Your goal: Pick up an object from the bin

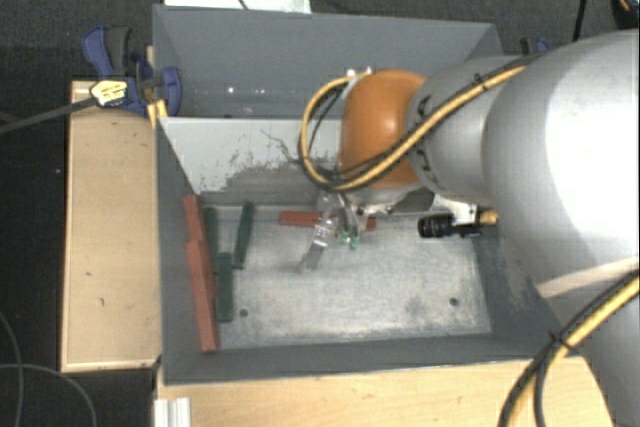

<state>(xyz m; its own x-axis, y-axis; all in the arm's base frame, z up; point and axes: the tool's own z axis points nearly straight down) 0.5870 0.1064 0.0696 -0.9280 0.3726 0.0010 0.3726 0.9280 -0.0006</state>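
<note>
We see the gripper (318, 253) low over the floor of the grey metal bin (400, 300), back-centre, below the arm's rounded orange cover (375, 130). We can't tell whether the gripper is open or closed. The nearest thing is a short flat red-brown bar (296, 218) lying crosswise just behind it; contact unclear. A long red-brown strip (200, 275) lies along the left wall, with two dark green strips (242, 233) just beside it, well apart from the gripper.
</note>
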